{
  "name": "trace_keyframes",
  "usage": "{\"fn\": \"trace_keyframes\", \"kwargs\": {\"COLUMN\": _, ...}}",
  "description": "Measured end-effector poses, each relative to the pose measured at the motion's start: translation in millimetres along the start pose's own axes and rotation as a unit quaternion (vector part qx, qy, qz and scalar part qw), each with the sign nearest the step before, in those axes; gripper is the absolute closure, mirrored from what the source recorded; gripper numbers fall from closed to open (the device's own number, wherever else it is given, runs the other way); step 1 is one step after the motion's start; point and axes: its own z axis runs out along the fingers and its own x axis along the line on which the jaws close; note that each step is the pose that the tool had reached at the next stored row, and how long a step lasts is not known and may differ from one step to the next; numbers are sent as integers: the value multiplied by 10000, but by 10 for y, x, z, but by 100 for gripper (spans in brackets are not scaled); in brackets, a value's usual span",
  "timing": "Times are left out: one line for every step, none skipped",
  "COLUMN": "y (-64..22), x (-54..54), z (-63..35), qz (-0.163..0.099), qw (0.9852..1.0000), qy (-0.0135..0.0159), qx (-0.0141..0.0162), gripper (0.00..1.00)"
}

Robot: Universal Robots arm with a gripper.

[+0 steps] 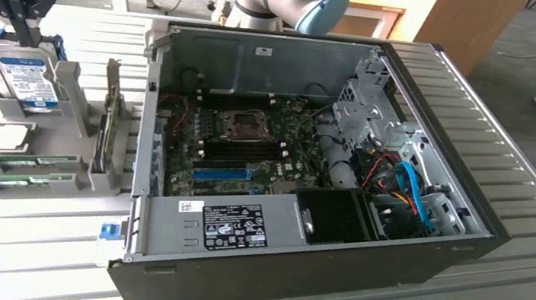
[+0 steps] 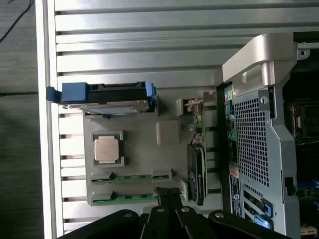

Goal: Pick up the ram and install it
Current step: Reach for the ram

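Over parts tray (image 2: pixel 139 154): gripper (image 2: pixel 167 193) closed, pointing down; ram (image 2: pixel 130 198) lying in tray.

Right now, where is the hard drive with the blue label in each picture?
Exterior view: the hard drive stands upright in the grey holder, at the exterior view's left of the computer case.
Wrist view: the hard drive is edge-on, blue-framed, beside the square chip.
Shared landmark: the grey holder.

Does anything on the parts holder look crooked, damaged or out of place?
Nothing stands out: both ram sticks lie flat in their slots, and the hard drive and processor sit squarely in theirs.
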Motion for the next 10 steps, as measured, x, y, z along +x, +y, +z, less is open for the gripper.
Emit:
{"fn": "trace_keyframes", "kwargs": {"y": -1, "x": 18, "z": 1, "qz": 0, "qw": 10000, "qy": 2, "qx": 0, "gripper": 89}}
{"fn": "trace_keyframes", "kwargs": {"y": -3, "x": 36, "z": 2, "qz": 0, "qw": 10000, "qy": 4, "qx": 0, "gripper": 89}}
{"fn": "trace_keyframes", "kwargs": {"y": -4, "x": 55, "z": 3, "qz": 1, "qw": 10000, "qy": 5, "qx": 0, "gripper": 89}}
{"fn": "trace_keyframes", "kwargs": {"y": -6, "x": 74, "z": 3, "qz": 1, "qw": 10000, "qy": 7, "qx": 1, "gripper": 89}}
{"fn": "trace_keyframes", "kwargs": {"y": -7, "x": 93, "z": 4, "qz": 1, "qw": 10000, "qy": 9, "qx": 1, "gripper": 89}}
{"fn": "trace_keyframes", "kwargs": {"y": -8, "x": 112, "z": 5, "qz": 1, "qw": 10000, "qy": 11, "qx": 1, "gripper": 89}}
{"fn": "trace_keyframes", "kwargs": {"y": -10, "x": 131, "z": 6, "qz": 1, "qw": 10000, "qy": 12, "qx": 1, "gripper": 89}}
{"fn": "trace_keyframes", "kwargs": {"y": -11, "x": 149, "z": 6, "qz": 1, "qw": 10000, "qy": 15, "qx": 1, "gripper": 89}}
{"fn": "trace_keyframes", "kwargs": {"y": -13, "x": 168, "z": 7, "qz": 1, "qw": 10000, "qy": 16, "qx": 1, "gripper": 89}}
{"fn": "trace_keyframes", "kwargs": {"y": -14, "x": 186, "z": 8, "qz": 1, "qw": 10000, "qy": 18, "qx": 1, "gripper": 89}}
